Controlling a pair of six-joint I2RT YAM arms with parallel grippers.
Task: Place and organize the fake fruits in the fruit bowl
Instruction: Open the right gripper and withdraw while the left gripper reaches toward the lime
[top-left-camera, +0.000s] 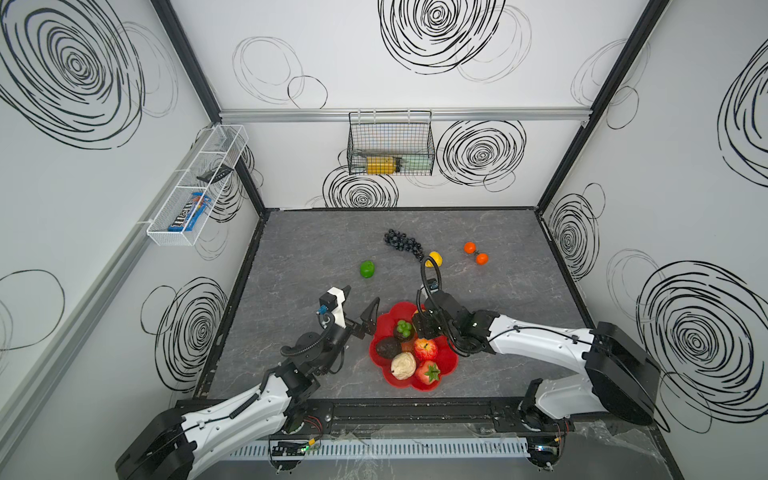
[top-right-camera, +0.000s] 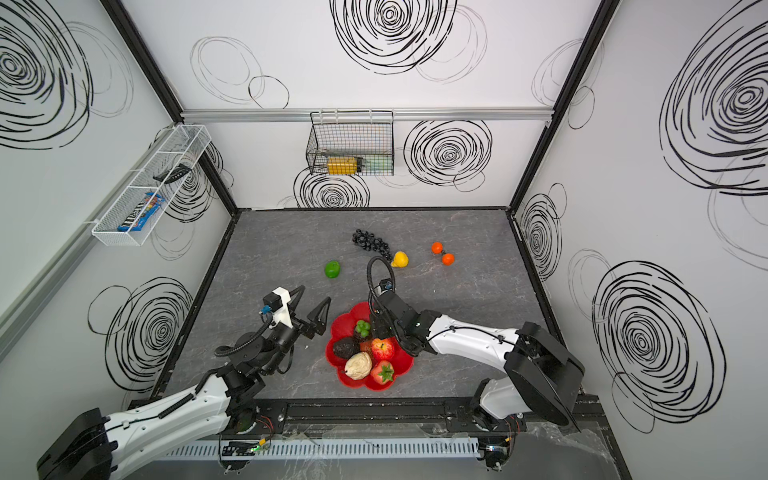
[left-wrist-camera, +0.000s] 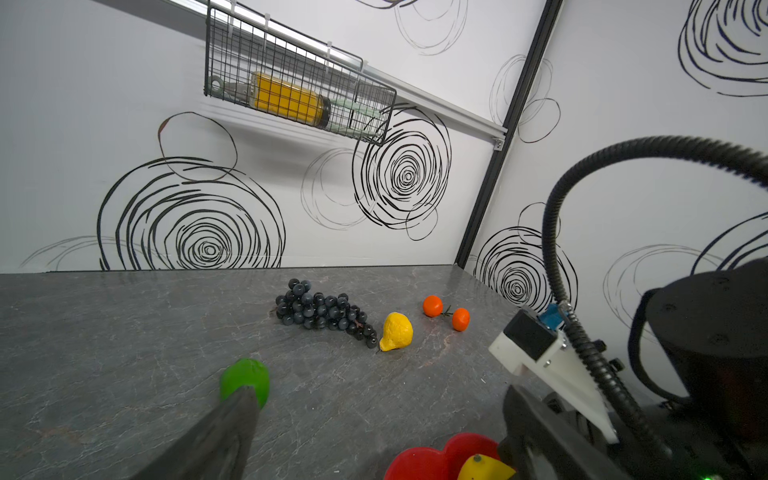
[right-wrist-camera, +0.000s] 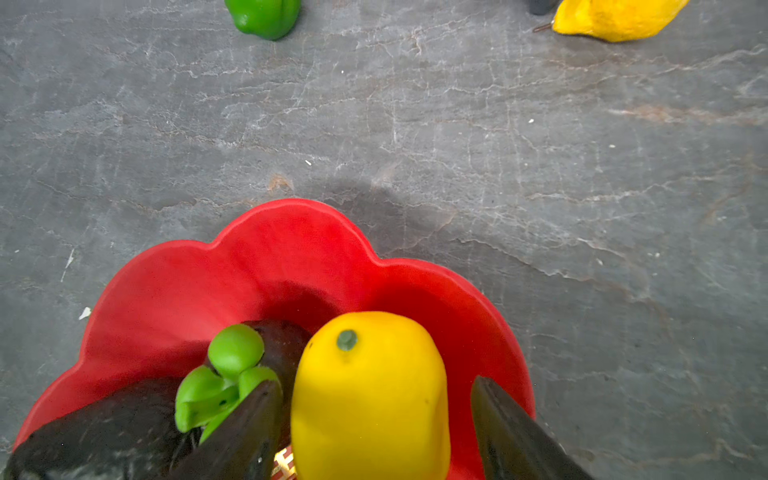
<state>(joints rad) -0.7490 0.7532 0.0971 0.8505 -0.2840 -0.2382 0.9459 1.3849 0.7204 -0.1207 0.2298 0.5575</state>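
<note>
Grey stone-pattern worktop carries the red fruit bowl, directly beneath the right fingers; these stand parted either side of a yellow bell pepper inside the bowl, with a gap showing at one finger, so no grip is observed. Left fingers are spread wide and empty, just beside the bowl's rim. Green bell pepper, black grapes, yellow pear and two oranges lie on the worktop beyond both sets of fingers, outside the bowl.
</note>
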